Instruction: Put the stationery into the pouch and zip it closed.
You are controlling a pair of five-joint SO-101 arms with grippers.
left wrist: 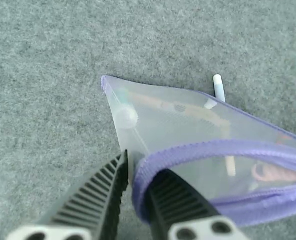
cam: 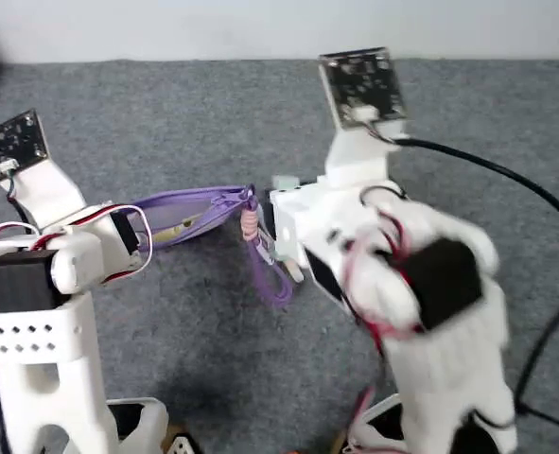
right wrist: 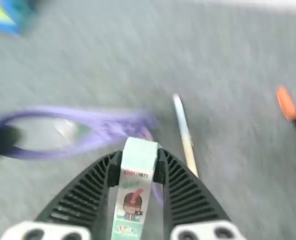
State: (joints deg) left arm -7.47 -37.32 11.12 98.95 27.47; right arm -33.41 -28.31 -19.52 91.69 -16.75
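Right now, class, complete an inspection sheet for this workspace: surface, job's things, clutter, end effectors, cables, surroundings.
Surface: grey mat, flat.
Job's things: purple-edged pouch, mouth open, items inside; white pen on the mat beside it; orange-tipped item farther off.
Clutter: blue object, blurred, beyond the pouch.
End effectors: left end effector shut on the pouch's edge; right end effector shut on mint-green block.
Cables: black cable trails over the mat.
Surroundings: pale wall beyond the mat.
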